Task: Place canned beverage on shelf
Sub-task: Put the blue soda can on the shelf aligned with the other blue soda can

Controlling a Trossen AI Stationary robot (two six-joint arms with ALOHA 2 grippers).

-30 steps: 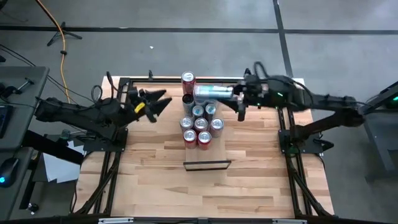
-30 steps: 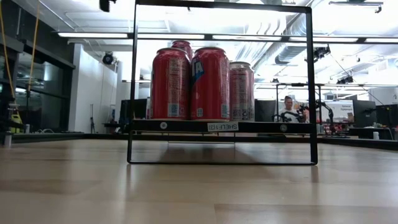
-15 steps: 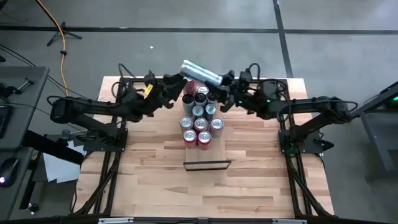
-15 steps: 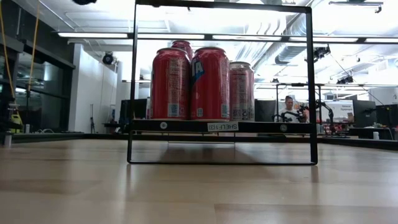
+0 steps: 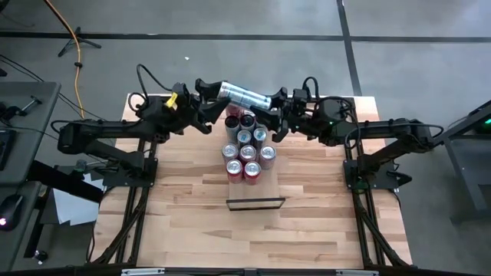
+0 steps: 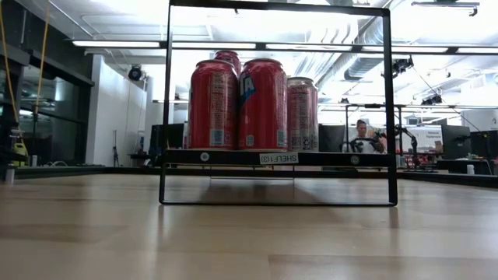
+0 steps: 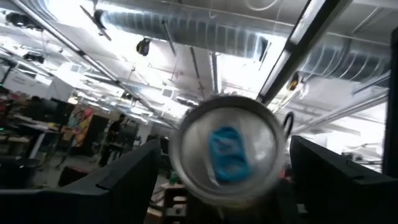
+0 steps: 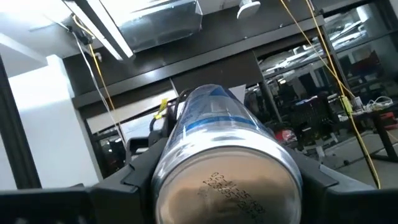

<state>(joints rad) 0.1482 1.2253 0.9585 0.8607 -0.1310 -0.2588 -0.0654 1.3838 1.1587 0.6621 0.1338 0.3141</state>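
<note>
So from the high view, I've got a silver can (image 5: pixel 242 96) held sideways above the desk's (image 5: pixel 307 222) far edge, right gripper (image 5: pixel 272 116) clamped on 1 end, left gripper (image 5: pixel 207 103) around the other end. Low view: red cans (image 6: pixel 250 103) stand on the shelf (image 6: pixel 276 158). Left wrist view shows the can's top between its fingers (image 7: pixel 124 180). Right wrist view shows its bottom gripped.
</note>
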